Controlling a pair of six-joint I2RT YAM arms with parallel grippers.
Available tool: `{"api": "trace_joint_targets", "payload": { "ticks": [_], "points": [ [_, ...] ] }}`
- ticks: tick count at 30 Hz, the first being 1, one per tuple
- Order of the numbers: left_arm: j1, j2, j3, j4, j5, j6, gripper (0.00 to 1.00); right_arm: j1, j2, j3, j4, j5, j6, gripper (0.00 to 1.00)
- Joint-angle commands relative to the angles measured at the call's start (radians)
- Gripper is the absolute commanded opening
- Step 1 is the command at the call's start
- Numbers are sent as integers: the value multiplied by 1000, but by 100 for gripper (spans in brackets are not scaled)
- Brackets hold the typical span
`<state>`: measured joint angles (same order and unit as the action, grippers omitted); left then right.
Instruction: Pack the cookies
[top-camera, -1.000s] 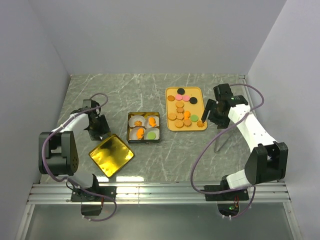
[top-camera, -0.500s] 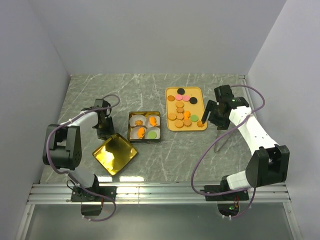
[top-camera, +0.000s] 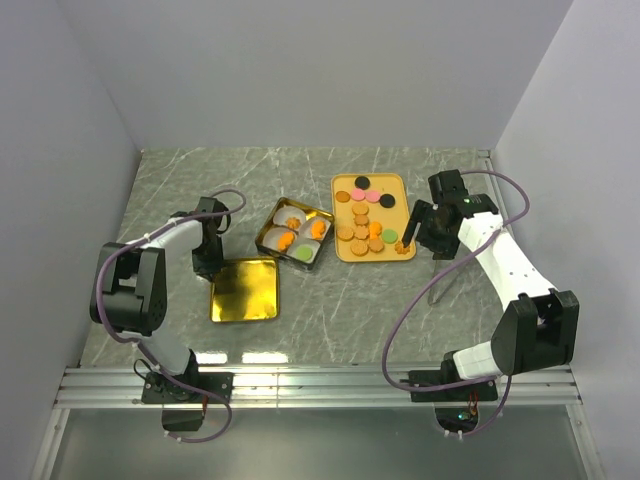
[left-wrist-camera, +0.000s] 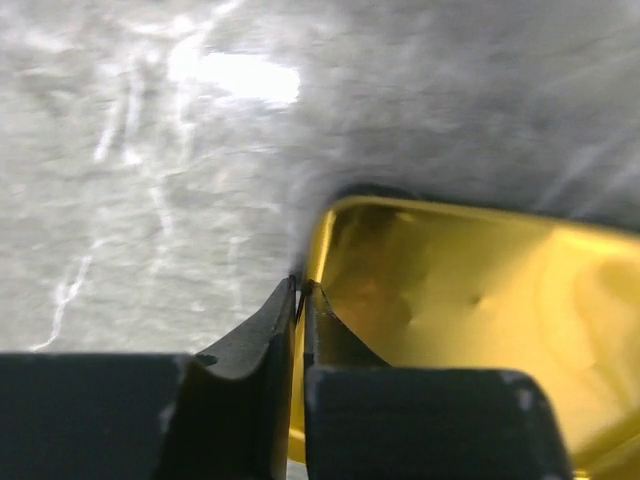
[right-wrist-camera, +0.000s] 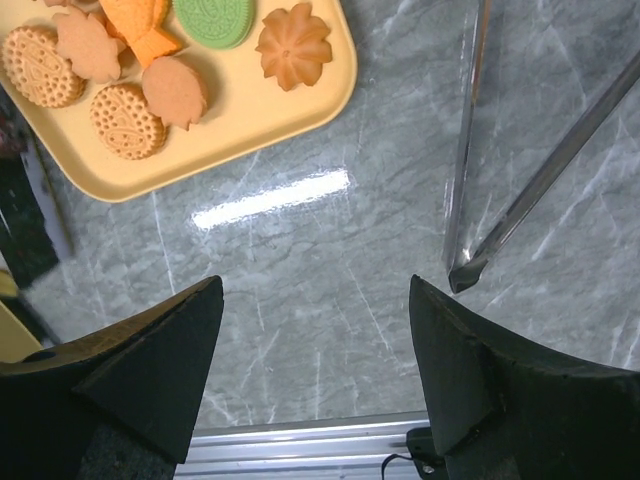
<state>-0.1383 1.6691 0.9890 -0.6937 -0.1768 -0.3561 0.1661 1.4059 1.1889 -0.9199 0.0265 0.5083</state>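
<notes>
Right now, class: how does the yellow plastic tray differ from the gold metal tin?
The yellow plastic tray is shallow and undivided; the gold metal tin is deeper, split by four white paper cups. The tray carries many cookies; the tin only a few. The tray lies nearly square to the table; the tin is turned askew. Both are rectangular and hold cookies.

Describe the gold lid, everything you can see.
The lid is a shallow, square, round-cornered piece of shiny gold metal, hollow side up, with a small dent in its floor. It sits on the grey marbled table, just left of and nearer than the tin; contact between them cannot be told. The left gripper is shut on its rim near a corner, one finger inside and one outside.
</notes>
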Motion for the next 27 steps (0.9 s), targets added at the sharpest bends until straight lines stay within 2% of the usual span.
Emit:
{"api": "trace_joint_targets", "payload": {
  "ticks": [1, 3, 9, 13, 17, 23, 27],
  "points": [
    [0, 14, 30, -26, -128, -32, 6, 3, -12, 37, 12, -14, 12, 82],
    [0, 3, 34, -38, -150, -35, 1, 4, 2, 72, 3, -19, 7, 82],
    [0, -49, 86, -101, -202, -43, 0, 22, 57, 181, -26, -20, -7, 82],
    [15, -149, 132, -121, -188, -41, 0, 50, 88, 257, -33, -23, -8, 81],
    [57, -209, 247, -141, -158, -49, 0, 98, 139, 374, -11, -141, -30, 81],
    [57, -267, 402, -127, -170, 2, 0, 173, 241, 570, 4, -436, -10, 82],
    [57, -313, 445, -83, -122, 42, 0, 216, 274, 609, 140, -663, 30, 82]
  ]
}}
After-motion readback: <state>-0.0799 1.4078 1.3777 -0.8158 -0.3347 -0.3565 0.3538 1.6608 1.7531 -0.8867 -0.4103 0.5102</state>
